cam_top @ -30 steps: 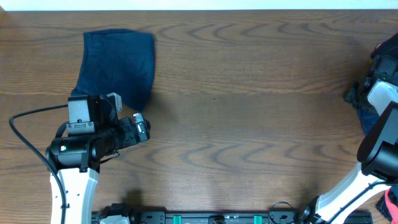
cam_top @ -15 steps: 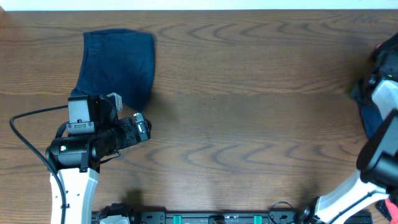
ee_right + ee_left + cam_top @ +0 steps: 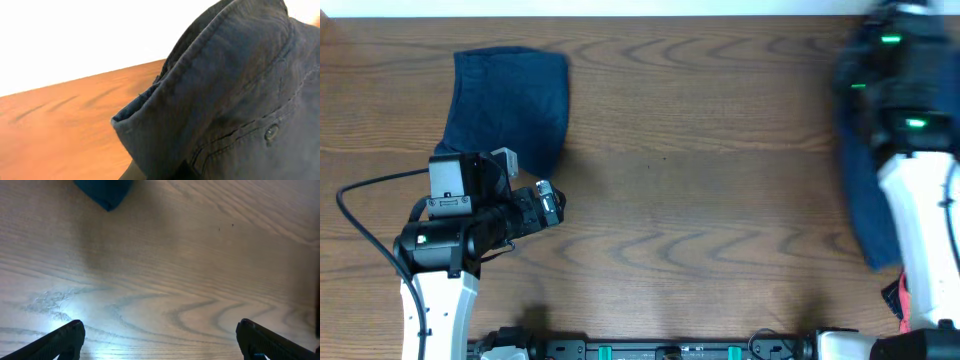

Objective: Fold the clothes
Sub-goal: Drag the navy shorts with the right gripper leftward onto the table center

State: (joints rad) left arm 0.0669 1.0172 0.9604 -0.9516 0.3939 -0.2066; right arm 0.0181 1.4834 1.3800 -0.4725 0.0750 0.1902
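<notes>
A folded navy cloth (image 3: 510, 100) lies flat at the table's far left; its corner shows at the top of the left wrist view (image 3: 106, 190). My left gripper (image 3: 548, 203) is open and empty over bare wood just in front of that cloth, its two fingertips (image 3: 160, 342) wide apart. My right gripper (image 3: 898, 80) is raised at the far right, shut on a dark blue garment (image 3: 865, 200) that hangs down along the arm. In the right wrist view this garment (image 3: 235, 100), with seams and a button, fills the right half of the frame and hides the jaws.
The wooden table (image 3: 700, 200) stretches between the two arms. A red item (image 3: 903, 297) shows at the right edge beside the right arm. The arms' base rail (image 3: 670, 350) runs along the front edge.
The right arm swung up and inward from the right edge, lifting the dark blue garment, which now hangs over the table's right side. The left arm and folded cloth have not moved.
</notes>
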